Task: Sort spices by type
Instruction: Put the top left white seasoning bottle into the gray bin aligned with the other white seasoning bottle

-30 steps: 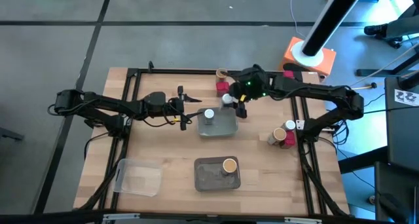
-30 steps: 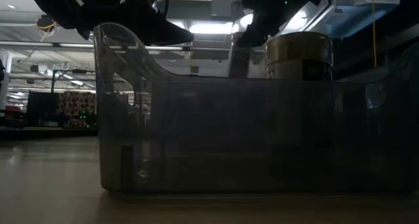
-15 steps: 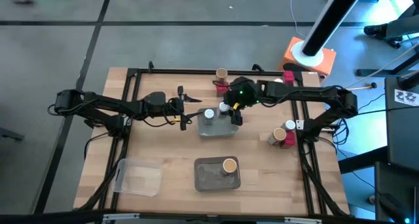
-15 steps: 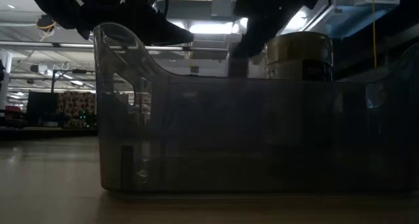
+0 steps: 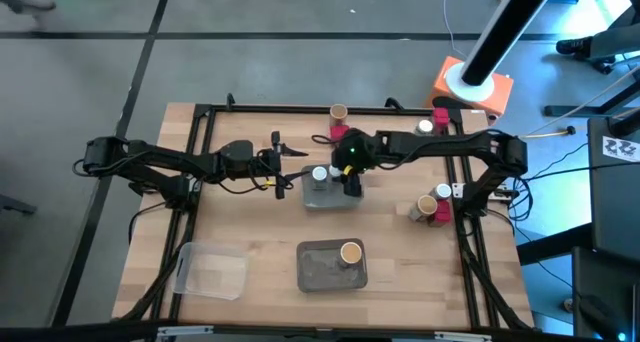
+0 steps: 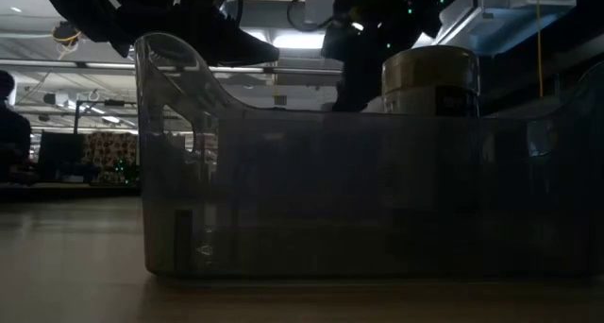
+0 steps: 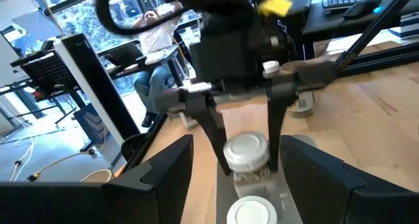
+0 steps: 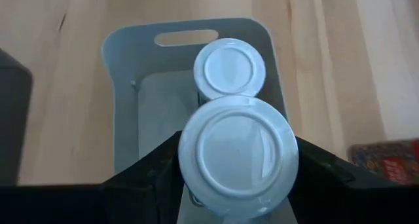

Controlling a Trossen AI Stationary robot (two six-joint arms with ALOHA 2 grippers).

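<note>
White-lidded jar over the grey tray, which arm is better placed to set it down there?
Right. Its hand already grips the held jar directly above the grey tray, beside another white-lidded jar. The left hand waits outside the tray.

A robotics lab: wooden table in a black frame, desks with monitors behind.

— Status of the white-lidded jars?
— One white-lidded jar stands upright inside the grey tray. A second white-lidded jar is held upright directly above the same tray, clamped between the right gripper's fingers.
— And the remaining spices?
— One tan-topped cylinder stands in the near tray. Another cylinder stands at the table's far edge. A further cylinder touches a red packet on the right.
</note>
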